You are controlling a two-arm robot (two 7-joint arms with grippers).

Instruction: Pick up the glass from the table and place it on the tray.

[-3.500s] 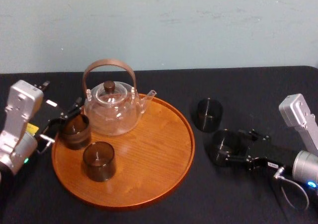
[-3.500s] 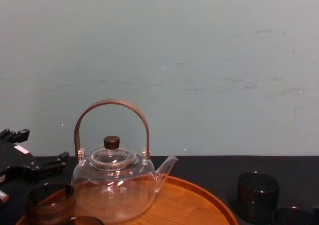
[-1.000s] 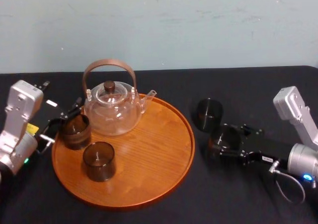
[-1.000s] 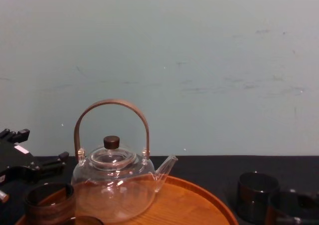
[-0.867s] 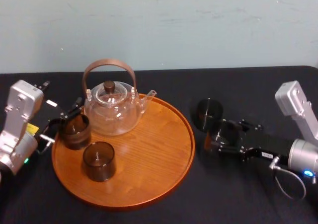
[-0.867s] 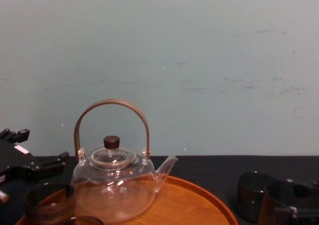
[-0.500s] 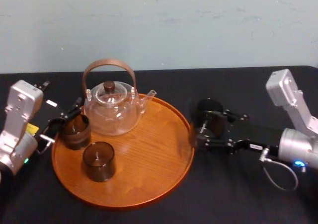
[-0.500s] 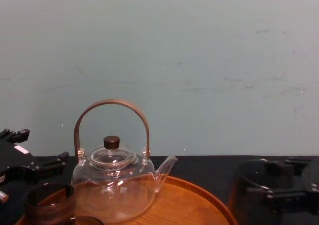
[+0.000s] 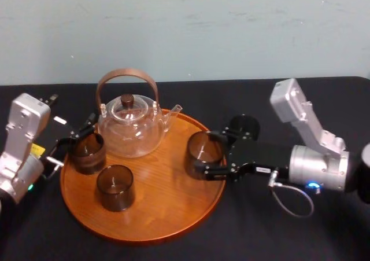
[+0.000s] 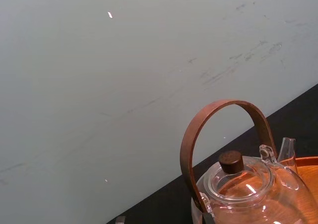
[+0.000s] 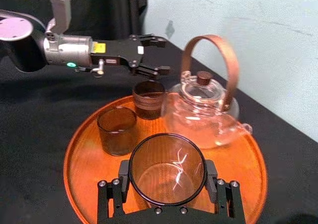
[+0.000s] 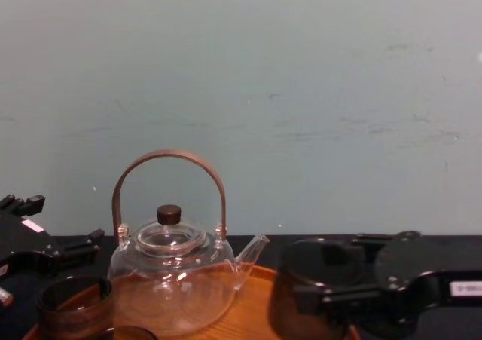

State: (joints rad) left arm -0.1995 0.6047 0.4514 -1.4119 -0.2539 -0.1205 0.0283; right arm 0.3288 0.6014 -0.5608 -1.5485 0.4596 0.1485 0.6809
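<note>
right claw (image 9: 205,152), clamped on the glass (image 9: 202,147), hangs over the tray's (image 9: 144,226) right rim; next, lower and release. left claw (image 9: 72,142) idles spread.

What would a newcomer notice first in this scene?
Probably the big round wooden tray in the middle of the black table, with a glass teapot at its back. Next, the right hand holding a dark glass over the tray's right edge, while the left hand sits open by another glass on the tray's left.
</note>
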